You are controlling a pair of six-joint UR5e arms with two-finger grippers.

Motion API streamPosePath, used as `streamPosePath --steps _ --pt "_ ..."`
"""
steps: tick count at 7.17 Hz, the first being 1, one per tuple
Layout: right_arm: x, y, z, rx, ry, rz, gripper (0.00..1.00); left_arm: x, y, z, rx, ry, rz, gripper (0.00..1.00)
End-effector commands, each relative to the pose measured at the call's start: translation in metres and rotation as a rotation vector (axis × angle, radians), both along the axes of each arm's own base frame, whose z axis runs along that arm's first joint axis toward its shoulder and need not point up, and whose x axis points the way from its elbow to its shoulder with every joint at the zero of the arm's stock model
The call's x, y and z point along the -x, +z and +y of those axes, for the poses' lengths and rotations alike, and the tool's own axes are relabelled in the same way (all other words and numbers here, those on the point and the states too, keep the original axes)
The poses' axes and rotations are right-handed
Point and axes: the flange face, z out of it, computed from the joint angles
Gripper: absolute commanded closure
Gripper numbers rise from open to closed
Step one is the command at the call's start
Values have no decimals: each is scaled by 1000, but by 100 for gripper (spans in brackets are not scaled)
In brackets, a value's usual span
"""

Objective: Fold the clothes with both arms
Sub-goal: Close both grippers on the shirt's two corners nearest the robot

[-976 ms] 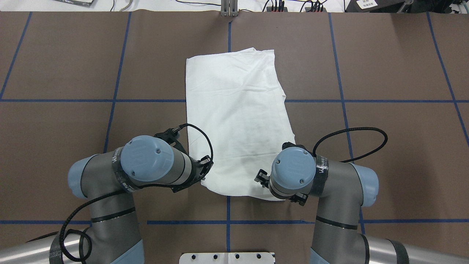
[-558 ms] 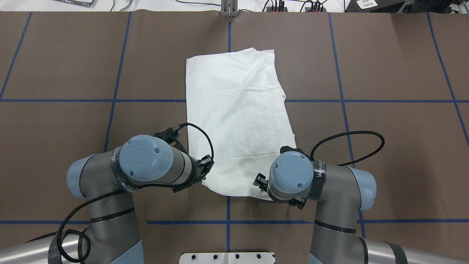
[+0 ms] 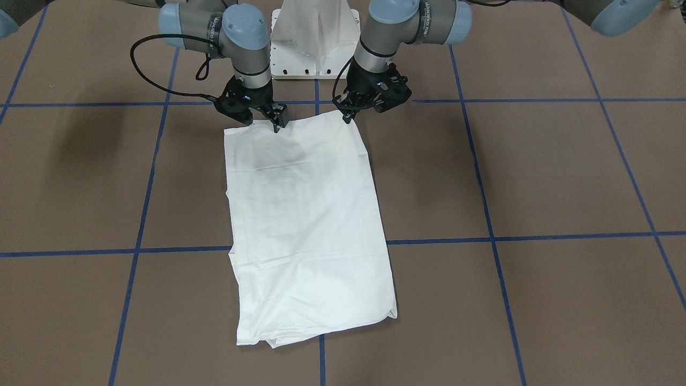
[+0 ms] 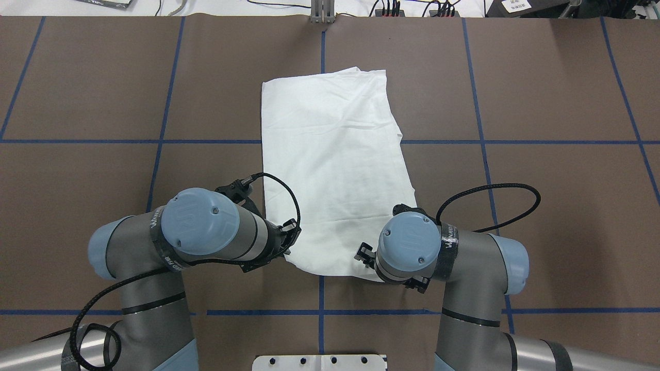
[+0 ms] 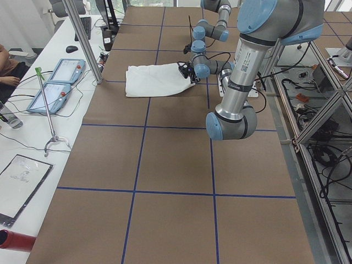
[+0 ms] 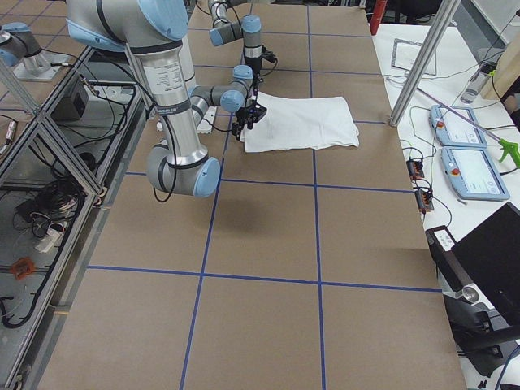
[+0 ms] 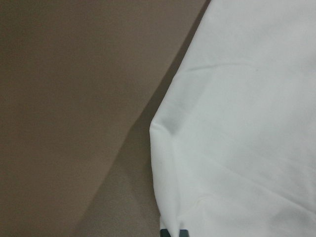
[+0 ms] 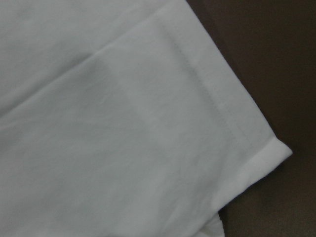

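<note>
1. The white cotton shirt (image 4: 332, 170) is folded into one long, flat panel. No sleeves or neck opening show. Its surface is smooth apart from a few shallow creases.
2. The right wrist view shows a stitched hem (image 8: 217, 98) that ends in a doubled corner. At the far end the folded layers lie uneven. A faint grey patch lies near the robot-side end; whether it is shadow or print cannot be told.
3. The shirt's long axis runs straight away from the robot, along the middle blue tape line (image 4: 323, 46). The panel is slightly broader toward the robot, and that end leans to the robot's right.
4. Except for its raised near corner on the robot's left, the shirt lies flat at the middle of the brown paper-covered table (image 4: 541, 93), across one crosswise tape line. Its near edge lies in front of the white pedestal base (image 3: 315, 37).
5. The left arm's black two-finger gripper (image 3: 348, 115) is at the shirt's near corner on the robot's left. Its fingers are pressed together.
6. The right arm's black two-finger gripper (image 3: 262, 123) is at the near edge, close to the other corner. Its fingers are spread apart.
</note>
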Motion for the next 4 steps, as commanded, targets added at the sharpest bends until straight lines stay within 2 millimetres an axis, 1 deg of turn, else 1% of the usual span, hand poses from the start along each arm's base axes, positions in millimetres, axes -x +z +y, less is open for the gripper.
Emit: streamPosePath --steps 1,4 --pt "-1 4 -4 -1 4 3 1 1 -2 1 1 2 2 100" --pt "4 12 -2 7 -1 20 1 1 0 1 2 3 -1 100"
